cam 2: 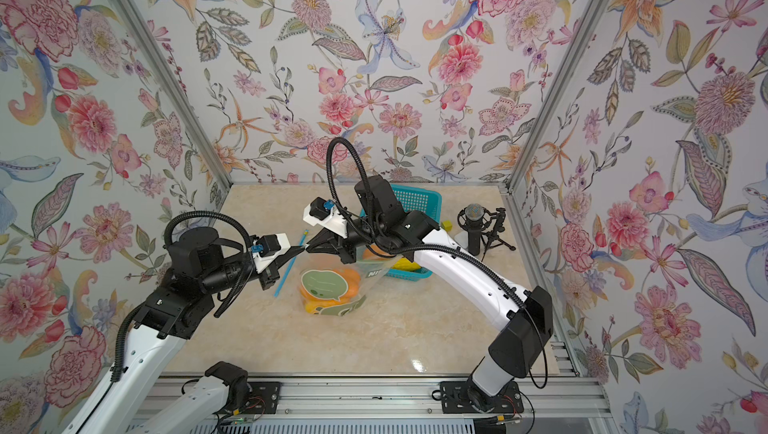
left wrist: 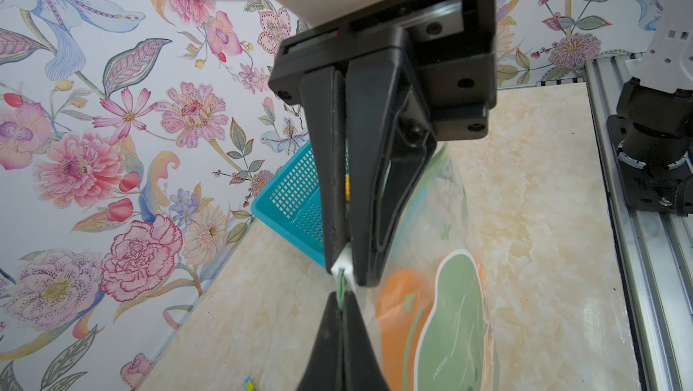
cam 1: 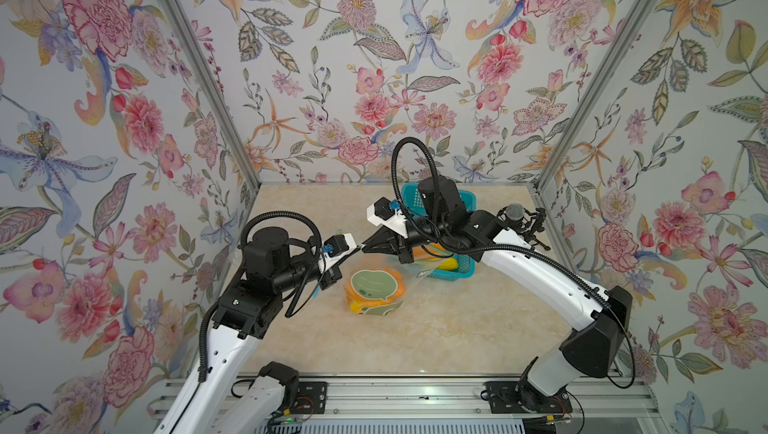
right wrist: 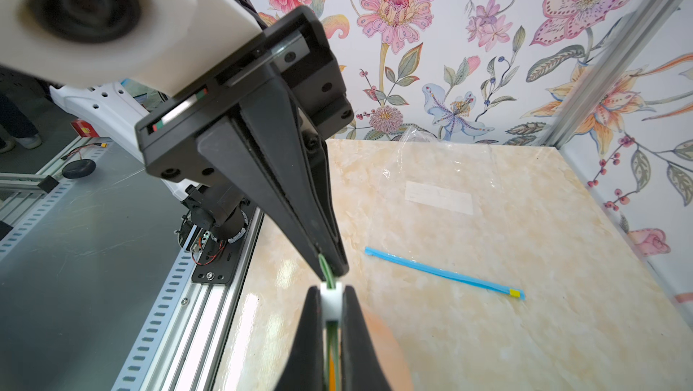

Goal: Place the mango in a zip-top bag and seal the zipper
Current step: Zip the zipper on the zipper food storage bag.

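mango (cam 2: 353,280) lay inside the bag (cam 2: 376,276) on the table (cam 1: 436,328); left gripper (left wrist: 341,304) was clamped on the zipper strip (left wrist: 340,288), right gripper (right wrist: 332,290) clenched on the slider (right wrist: 332,306); best to keep the strip taut and pull straight along it

Floral wallpaper (cam 1: 374,57) covers three walls — pink, orange, blue blooms. Aluminium posts (cam 1: 199,66) mark the corners; a glossy marbled beige tabletop (cam 1: 436,328) lies below.

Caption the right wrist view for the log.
Left gripper and right gripper, tip to tip, shut on the zipper; right holds its slider.
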